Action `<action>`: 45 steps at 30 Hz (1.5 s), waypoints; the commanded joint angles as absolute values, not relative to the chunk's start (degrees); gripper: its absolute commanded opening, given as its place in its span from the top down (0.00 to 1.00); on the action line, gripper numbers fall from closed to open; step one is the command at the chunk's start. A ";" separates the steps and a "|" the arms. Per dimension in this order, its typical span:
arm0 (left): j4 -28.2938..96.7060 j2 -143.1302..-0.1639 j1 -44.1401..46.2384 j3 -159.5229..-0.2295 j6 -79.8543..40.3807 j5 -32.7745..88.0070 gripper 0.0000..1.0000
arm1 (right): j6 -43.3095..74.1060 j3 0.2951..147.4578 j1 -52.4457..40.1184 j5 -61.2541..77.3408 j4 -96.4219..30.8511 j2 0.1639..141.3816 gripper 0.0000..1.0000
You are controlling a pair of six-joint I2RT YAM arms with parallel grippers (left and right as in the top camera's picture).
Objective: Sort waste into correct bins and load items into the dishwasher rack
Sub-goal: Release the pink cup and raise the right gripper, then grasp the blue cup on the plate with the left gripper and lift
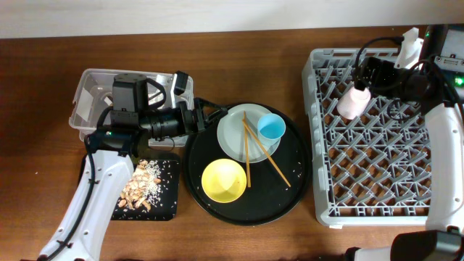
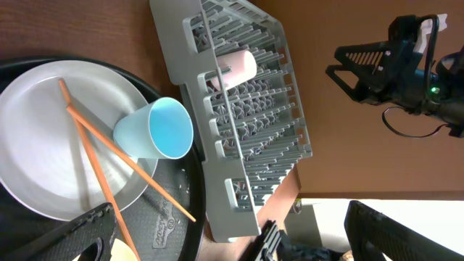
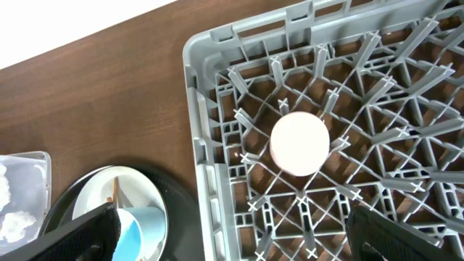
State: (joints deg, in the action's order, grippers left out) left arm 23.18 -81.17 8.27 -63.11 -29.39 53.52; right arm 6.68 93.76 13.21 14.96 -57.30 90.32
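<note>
The pink cup (image 1: 353,101) stands upside down on the pegs of the grey dishwasher rack (image 1: 377,167). My right gripper (image 1: 361,81) hovers open just above it, holding nothing; in the right wrist view the cup (image 3: 299,143) sits free between the spread fingers. The blue cup (image 1: 272,127) stands upright on the pale plate (image 1: 230,136), with chopsticks (image 1: 250,148) crossing the plate. A yellow bowl (image 1: 223,180) sits beside them. My left gripper (image 1: 206,116) is open at the plate's left edge, empty.
Plate, bowl and blue cup rest on a round black tray (image 1: 290,192). A clear tub (image 1: 83,98) with white tissue (image 3: 18,210) stands at the back left. In front of it a shallow black tray (image 1: 170,206) holds food scraps (image 1: 141,185).
</note>
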 commanded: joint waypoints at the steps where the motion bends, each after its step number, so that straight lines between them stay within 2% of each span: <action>1: 23.24 -81.23 8.08 -63.09 -28.67 53.52 0.01 | 6.63 93.97 13.58 15.90 -57.43 90.48 0.02; 4: 22.52 -81.23 8.08 -63.09 -28.71 52.73 0.01 | 6.63 93.97 13.58 15.88 -57.43 90.48 0.02; 5: 20.93 -81.23 8.08 -63.09 -28.73 52.14 0.07 | 6.63 93.97 13.58 15.90 -57.43 90.48 0.02; 6: 19.14 -81.23 8.12 -63.09 -28.69 50.57 0.71 | 6.63 93.95 13.58 15.88 -57.43 90.48 0.02; 7: 19.20 -81.25 8.27 -63.09 -28.99 49.04 0.00 | 6.63 93.97 13.58 15.88 -57.43 90.48 0.02; 11: 21.04 -82.43 11.14 -63.07 -32.42 41.78 0.01 | 6.63 93.97 13.58 15.88 -57.43 90.48 0.02; 12: 21.21 -82.94 12.69 -63.05 -33.63 38.61 0.05 | 6.63 93.97 13.58 15.88 -57.43 90.48 0.02; 17: 20.53 -84.71 22.96 -63.05 -37.78 20.43 0.07 | 6.63 93.97 13.58 15.88 -57.43 90.48 0.02; 18: 19.68 -85.12 25.30 -63.05 -37.78 17.02 0.09 | 6.63 93.97 13.58 15.88 -57.43 90.48 0.02; 19: 18.65 -85.60 27.27 -63.05 -37.78 14.41 0.20 | 6.63 93.97 13.58 15.88 -57.43 90.48 0.02; 25: 13.32 -89.43 34.96 -63.05 -37.78 3.97 0.35 | 6.63 93.97 13.58 15.88 -57.43 90.48 0.02; 28: 10.15 -92.64 35.83 -63.07 -37.80 3.49 0.41 | 6.63 93.97 13.58 15.88 -57.43 90.48 0.02; 45: 3.53 -104.09 36.25 -63.11 -39.29 4.99 0.42 | 6.63 93.97 13.58 15.88 -57.43 90.48 0.02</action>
State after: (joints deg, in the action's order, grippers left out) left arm 4.43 -101.06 35.68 -63.11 -38.87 5.50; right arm 6.66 93.76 13.21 15.16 -57.45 90.32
